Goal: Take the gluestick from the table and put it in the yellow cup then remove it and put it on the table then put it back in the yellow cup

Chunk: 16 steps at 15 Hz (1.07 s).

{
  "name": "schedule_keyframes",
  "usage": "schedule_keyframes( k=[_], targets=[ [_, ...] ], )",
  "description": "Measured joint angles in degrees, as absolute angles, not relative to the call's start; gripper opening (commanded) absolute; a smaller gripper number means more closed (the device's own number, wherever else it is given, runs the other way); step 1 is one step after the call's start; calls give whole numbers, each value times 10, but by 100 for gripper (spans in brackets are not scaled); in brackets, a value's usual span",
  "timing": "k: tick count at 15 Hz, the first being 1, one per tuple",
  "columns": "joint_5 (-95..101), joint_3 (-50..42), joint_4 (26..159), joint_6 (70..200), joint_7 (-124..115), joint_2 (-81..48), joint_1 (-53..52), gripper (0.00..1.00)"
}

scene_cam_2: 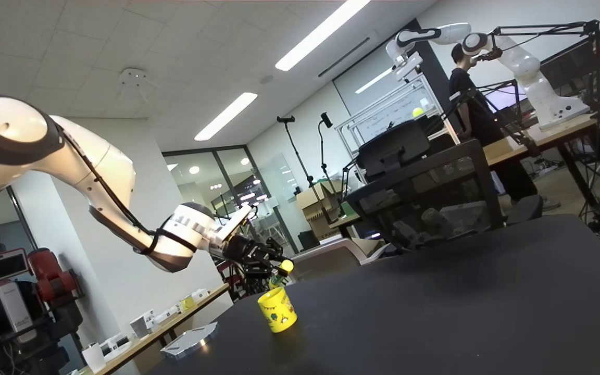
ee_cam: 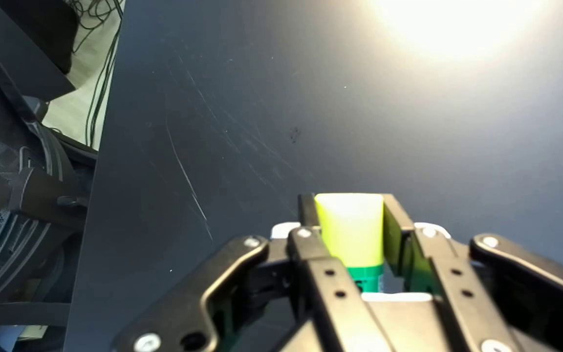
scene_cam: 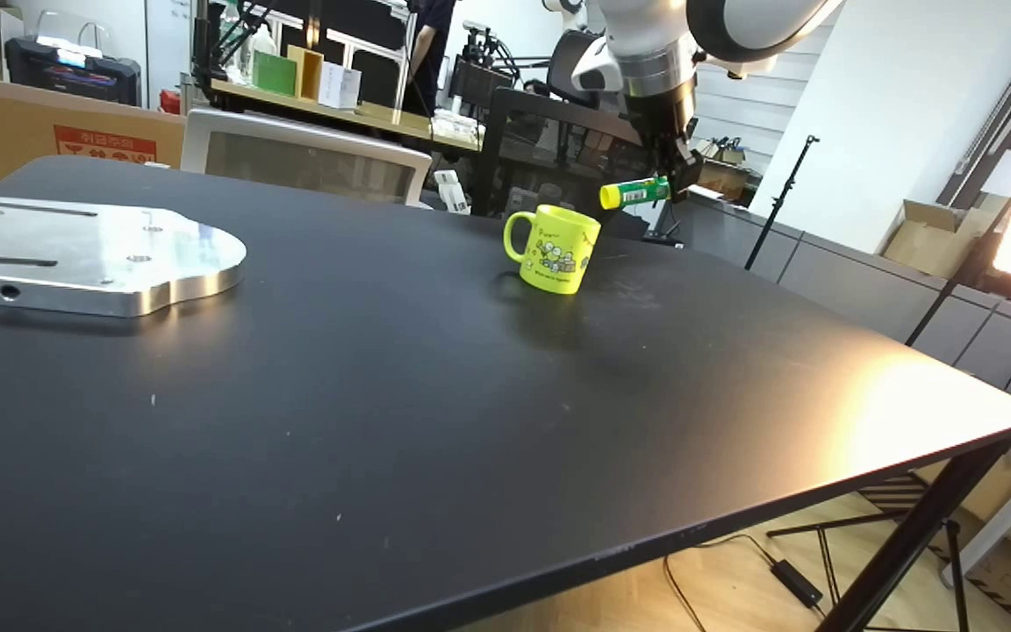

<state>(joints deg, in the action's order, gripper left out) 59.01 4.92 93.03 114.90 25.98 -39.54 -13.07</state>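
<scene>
The gripper (ee_cam: 350,215) holds the gluestick (scene_cam: 641,193) between its 2 fingers (ee_cam: 307,211), raised clear of the tabletop (scene_cam: 383,395). The wrist view shows the yellow end and part of the green body in the grip. In an exterior view, the gluestick is tilted well off upright, its yellow end toward the cup (scene_cam: 562,246). It is outside the cup, near it, not touching. The cup stands upright on the tabletop. A metal plate (scene_cam: 102,246) lies flat there, well apart from the cup.
</scene>
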Motion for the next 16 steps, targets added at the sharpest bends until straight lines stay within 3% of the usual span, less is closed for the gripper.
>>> schedule_keyframes(
  k=[16],
  targets=[
    [752, 56, 823, 1052, 298, -476, -189, 9]
  ],
)
